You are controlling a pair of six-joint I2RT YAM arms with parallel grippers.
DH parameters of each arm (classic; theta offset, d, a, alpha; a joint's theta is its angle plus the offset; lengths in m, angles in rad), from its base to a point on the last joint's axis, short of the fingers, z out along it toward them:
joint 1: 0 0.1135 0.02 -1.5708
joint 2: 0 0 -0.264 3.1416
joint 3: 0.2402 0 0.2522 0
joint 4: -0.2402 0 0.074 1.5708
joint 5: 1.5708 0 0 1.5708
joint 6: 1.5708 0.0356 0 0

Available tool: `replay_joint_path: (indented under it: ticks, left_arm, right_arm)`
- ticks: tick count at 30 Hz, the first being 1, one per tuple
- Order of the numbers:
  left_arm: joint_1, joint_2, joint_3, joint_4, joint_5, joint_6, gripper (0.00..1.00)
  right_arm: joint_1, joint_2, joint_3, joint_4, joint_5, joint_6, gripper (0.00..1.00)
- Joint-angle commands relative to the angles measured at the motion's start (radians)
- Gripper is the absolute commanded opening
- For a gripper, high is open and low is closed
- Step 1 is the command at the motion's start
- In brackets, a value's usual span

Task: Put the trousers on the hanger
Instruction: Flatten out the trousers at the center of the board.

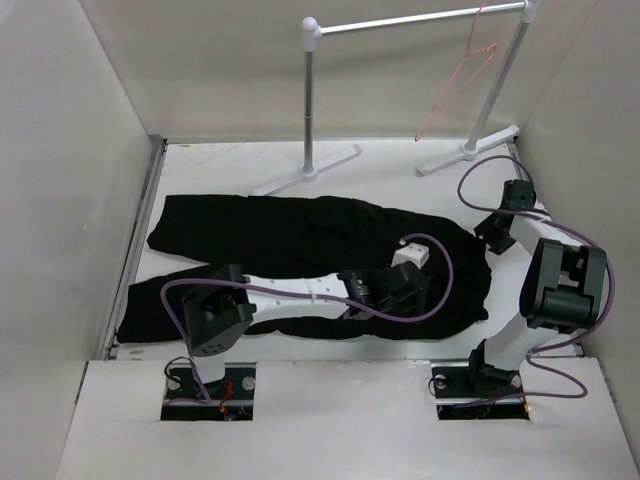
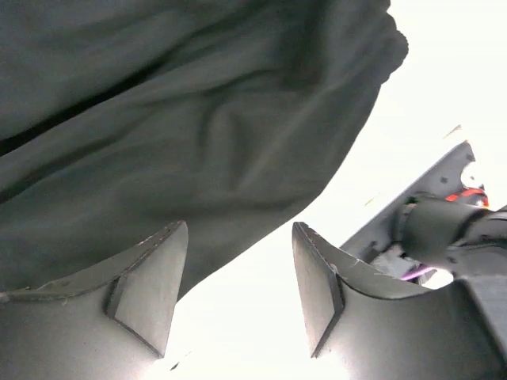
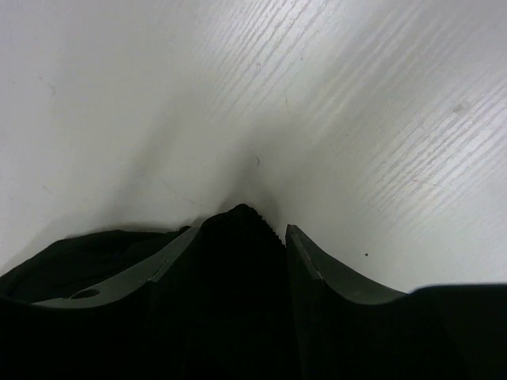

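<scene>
**A:** Where were the trousers at that point?

**B:** The trousers (image 1: 300,235) lay flat on the table (image 1: 390,165), spread left to right. What looked like the waist end was on the right, by my right arm. The hanger (image 1: 455,90) hung on the rack (image 1: 310,100) at the back right, well apart from the cloth.

**A:** Grippers?

**B:** My right gripper (image 3: 242,229) was down at the right-hand edge, closing on a ridge of cloth. Black fabric filled the gap between its fingers. My left gripper (image 2: 238,229) was released, jaws apart, with mostly bare table between them. It hung low over the near edge of the trousers, and the cloth edge ran just ahead of the fingers.

**A:** Which step?

**B:** My read was the pickup. One side was being pinched, the other not yet. Nothing was lifted and the hanger was untouched.

**A:** Next move?

**B:** The left gripper needed to shift onto the cloth edge and close on it. Then both arms would lift together and keep the fabric level. After that came the carry to the back right, draping the trousers over the hanger's lower wire. The wire was thin and hung free, so I expected it to swing. The approach had to be slow, maybe with one gripper steadying it. The other risk was pinching only the top layer.
</scene>
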Motion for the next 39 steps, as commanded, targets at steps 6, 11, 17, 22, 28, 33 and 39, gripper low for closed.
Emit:
replay_joint_path:
  ticks: [6, 11, 17, 22, 28, 33, 39]
  left_arm:
    - [-0.027, 0.111, 0.156, 0.045, 0.064, 0.076, 0.53]
    - [-0.033, 0.107, 0.127, 0.053, 0.061, 0.066, 0.53]
    - [-0.039, 0.078, 0.053, 0.073, 0.026, 0.043, 0.53]
    - [-0.056, 0.096, 0.106, 0.075, 0.033, 0.043, 0.53]
    - [-0.046, 0.194, 0.229, 0.107, 0.018, 0.045, 0.54]
    - [-0.031, 0.326, 0.332, 0.101, 0.023, 0.04, 0.55]
    - [0.01, 0.398, 0.347, 0.11, -0.009, 0.0, 0.49]
  right_arm:
    - [0.0, 0.044, 0.072, 0.059, -0.008, 0.017, 0.23]
    - [0.0, -0.055, 0.043, 0.142, 0.004, 0.069, 0.06]
    - [0.0, -0.157, 0.055, 0.229, 0.03, 0.136, 0.04]
    - [-0.006, -0.131, 0.069, 0.214, 0.047, 0.154, 0.03]
    - [-0.026, -0.004, 0.159, 0.196, 0.023, 0.172, 0.02]
    - [-0.026, 0.072, 0.255, 0.2, 0.01, 0.174, 0.02]
    - [-0.029, 0.162, 0.37, 0.173, 0.042, 0.166, 0.02]
